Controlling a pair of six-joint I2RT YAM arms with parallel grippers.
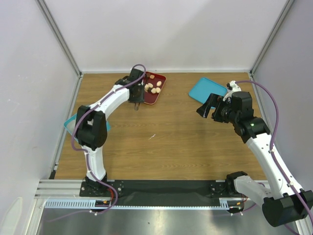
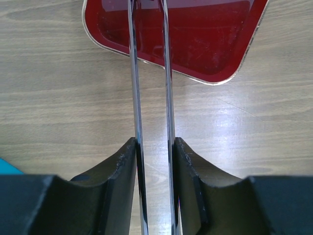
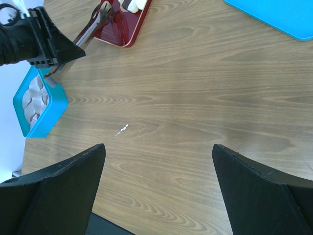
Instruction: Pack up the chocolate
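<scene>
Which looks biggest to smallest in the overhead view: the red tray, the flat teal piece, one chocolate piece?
1. red tray and flat teal piece: about alike; the left arm hides part of the tray, so no ranking.
2. chocolate piece: clearly smallest.

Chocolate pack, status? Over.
Left gripper shut on tongs, blades over red tray. Right gripper open, empty, off to the side. Chocolate in the tray, pale pieces showing. Teal box near left arm; nothing seen blocking.
</scene>
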